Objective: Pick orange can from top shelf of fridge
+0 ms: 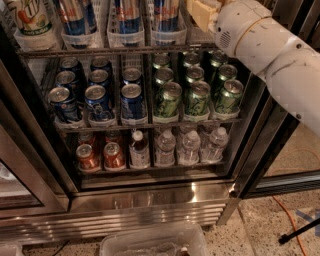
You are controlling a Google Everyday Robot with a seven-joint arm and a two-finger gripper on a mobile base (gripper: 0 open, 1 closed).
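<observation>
**Desk:** Where is the end effector?

**Op:** The end effector (202, 14) is at the far right end of the top shelf (100, 50), hard against the upper edge of my view. I see a tan block there and little else. Open or closed, I cannot tell. The white arm (270, 55) comes in from the right and crosses the upper right corner of the fridge (150, 212).

**Desk:** And the orange can?

**Op:** I cannot pick it out. The top shelf shows three clear-white bins (127, 37) holding tall cans (127, 12) in blue, silver and red, with their tops cut off by the frame. Left of them stands a white container (30, 20) with green and orange print. The right end of that shelf is hidden behind the end effector and arm.

**Desk:** What about the rest of the fridge?

**Op:** On the middle shelf, blue cans (100, 102) stand on the left in three rows running back. Green cans (197, 97) stand on the right, also in three rows, just beside the blue.

On the bottom shelf, two red cans (114, 155) sit at the left. Next comes a white-capped bottle (139, 150), then clear water bottles (189, 147) to the right.

The black-framed door (260, 150) stands open on the right. On the floor near me is a clear plastic tub (150, 242), and an orange cable (290, 220) lies on the speckled floor to the right.
</observation>
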